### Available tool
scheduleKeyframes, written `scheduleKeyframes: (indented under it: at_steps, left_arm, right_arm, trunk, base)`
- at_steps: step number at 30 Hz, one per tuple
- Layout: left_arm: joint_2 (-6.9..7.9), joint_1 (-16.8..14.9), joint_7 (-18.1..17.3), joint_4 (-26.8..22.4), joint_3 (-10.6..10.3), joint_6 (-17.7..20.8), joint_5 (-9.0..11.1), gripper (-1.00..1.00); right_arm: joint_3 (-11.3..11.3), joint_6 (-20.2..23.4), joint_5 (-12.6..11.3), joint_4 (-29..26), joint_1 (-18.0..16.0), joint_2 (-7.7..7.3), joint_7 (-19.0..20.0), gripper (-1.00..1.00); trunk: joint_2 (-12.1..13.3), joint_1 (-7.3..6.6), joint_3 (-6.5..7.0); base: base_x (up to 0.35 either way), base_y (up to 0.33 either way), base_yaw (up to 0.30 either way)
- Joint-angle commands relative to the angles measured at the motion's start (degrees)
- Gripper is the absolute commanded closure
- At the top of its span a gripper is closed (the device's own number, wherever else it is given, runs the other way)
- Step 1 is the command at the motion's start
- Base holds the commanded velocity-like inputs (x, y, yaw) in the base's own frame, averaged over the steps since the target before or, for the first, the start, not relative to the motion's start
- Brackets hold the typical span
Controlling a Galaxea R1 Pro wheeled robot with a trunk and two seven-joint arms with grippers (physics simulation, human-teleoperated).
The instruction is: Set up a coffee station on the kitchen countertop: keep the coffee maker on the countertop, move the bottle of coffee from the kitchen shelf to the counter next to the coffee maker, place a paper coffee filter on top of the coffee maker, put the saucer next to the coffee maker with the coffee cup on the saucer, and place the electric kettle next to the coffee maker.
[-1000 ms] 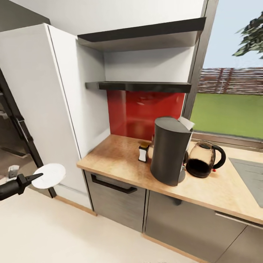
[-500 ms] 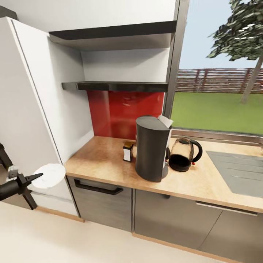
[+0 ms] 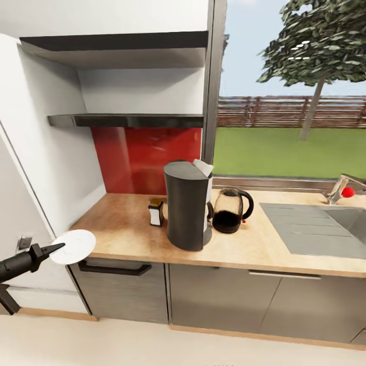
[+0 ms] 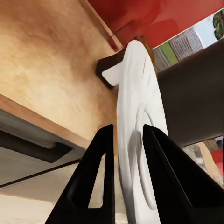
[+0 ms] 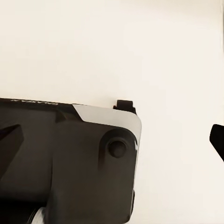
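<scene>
the whole head view has swung rightward along the worktop: the tall cabinet at left has mostly gone, while the sink, a tap and a tree have come in at right. no object on the worktop has itself moved.

Standing on the kitchen countertop: coffee maker, bottle of coffee beside it, electric kettle.

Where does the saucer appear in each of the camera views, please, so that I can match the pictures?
Head view: the saucer sits at lower left, gripped at its edge by the left gripper, just off the counter's corner.
Left wrist view: edge-on in the centre, between the fingers.
Right wrist view: not in it.
Shared landmark: the coffee bottle.
</scene>
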Motion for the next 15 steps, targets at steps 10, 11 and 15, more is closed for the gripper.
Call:
scheduleKeyframes:
  at_steps: [10,11,15]
  left_arm:
    - [-0.89,-0.05,-0.03,-0.01,-2.88,-2.53,-0.17,1.0]
    - [-0.89,-0.05,-0.03,-0.01,-2.89,-2.68,-0.17,1.0]
    - [-0.89,-0.05,-0.03,-0.01,-2.9,-2.84,-0.17,1.0]
  right_arm:
    - [0.06,0.34,0.35,-0.11,-0.03,-0.08,0.17,-1.0]
    - [0.06,0.34,0.35,-0.11,-0.03,-0.08,0.18,-1.0]
    - [0.06,0.34,0.35,-0.11,-0.03,-0.09,0.14,-1.0]
  trunk:
    - [-0.13,0.03,-0.13]
    - [-0.13,0.03,-0.13]
    - [-0.13,0.03,-0.13]
  base:
    - [0.0,0.0,-0.291]
    - [0.0,0.0,-0.291]
    - [0.0,0.0,-0.291]
